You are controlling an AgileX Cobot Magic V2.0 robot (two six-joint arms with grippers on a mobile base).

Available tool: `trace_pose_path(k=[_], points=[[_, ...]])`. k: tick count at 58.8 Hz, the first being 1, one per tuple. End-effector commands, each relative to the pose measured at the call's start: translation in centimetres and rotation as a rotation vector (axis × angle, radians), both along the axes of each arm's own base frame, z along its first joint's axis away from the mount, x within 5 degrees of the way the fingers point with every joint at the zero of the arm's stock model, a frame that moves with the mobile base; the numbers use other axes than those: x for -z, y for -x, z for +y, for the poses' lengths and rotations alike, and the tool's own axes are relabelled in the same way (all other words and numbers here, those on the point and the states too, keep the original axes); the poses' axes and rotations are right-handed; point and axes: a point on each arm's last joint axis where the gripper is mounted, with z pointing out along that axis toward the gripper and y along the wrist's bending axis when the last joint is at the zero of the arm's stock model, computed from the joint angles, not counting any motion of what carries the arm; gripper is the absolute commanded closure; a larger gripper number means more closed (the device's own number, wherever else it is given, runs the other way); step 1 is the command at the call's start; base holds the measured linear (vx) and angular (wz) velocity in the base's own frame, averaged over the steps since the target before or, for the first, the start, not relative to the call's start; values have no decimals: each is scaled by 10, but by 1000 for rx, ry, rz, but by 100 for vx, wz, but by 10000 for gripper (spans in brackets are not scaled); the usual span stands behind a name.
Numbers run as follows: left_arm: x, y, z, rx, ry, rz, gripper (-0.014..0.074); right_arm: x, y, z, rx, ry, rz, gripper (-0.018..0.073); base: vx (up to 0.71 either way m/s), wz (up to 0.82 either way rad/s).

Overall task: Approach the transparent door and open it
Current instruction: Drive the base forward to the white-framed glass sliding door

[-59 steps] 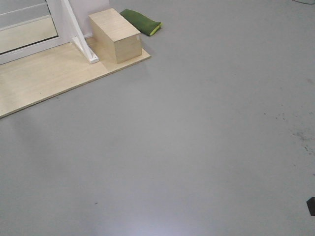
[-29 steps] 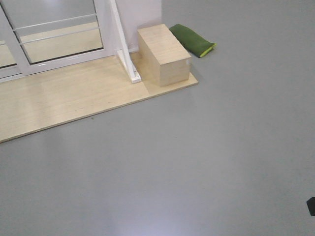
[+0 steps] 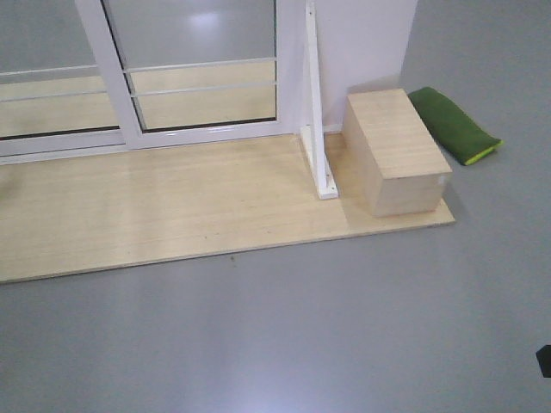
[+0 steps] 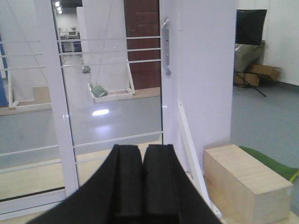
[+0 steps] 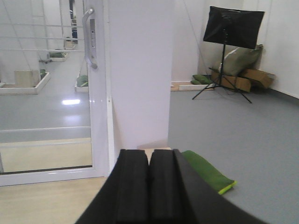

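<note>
Floor: grey floor [image 3: 344, 344] is filling the front camera's lower half, with a pale wooden platform [image 3: 172, 215] lying flat on it against the door frame.
Door: transparent door [image 3: 202, 43] is standing upright at the platform's far edge, in the upper middle of the front view; thin white bars are crossing its clear glass.
Handle: curved grey pull handle [image 5: 89, 37] is sitting on the door's right stile, upright, and is also showing in the left wrist view [image 4: 165, 46].
Neighbour panel: second white-framed glass panel [image 3: 43, 52] is standing just to the door's left.
Wall: white wall panel [image 3: 362, 39] is rising directly right of the door.
Brace: slanted white brace [image 3: 315, 112] is leaning from that wall's corner down onto the platform.
Box: wooden box [image 3: 396, 151] is resting on the platform's right end, just beside the brace.
Cushion: green cushion [image 3: 452, 125] is lying on the floor behind the box.
Background: black panel on a tripod [image 5: 236, 28] is standing well off to the right.
Left tool: left tool [image 4: 142, 182] is pointing at the door, its pads pressing together with nothing between them.
Right tool: right tool [image 5: 149, 186] is facing the wall beside the handle, pads likewise pressing together around nothing.
</note>
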Motion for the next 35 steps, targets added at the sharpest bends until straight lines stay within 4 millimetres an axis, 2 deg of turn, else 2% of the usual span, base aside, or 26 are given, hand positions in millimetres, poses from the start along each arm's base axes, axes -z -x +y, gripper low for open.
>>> trace_pose_path(k=[1,16,35], points=[[0,1,0,3,21,-66,603,-3,1,-1,9,18,-81,567,59,37],[0,1,0,3,21,-66,603,-3,1,-1,9,18,-81,567,58,29],[0,1,0,3,21,-66,603,-3,1,-1,9,18,-81,567,55,13]])
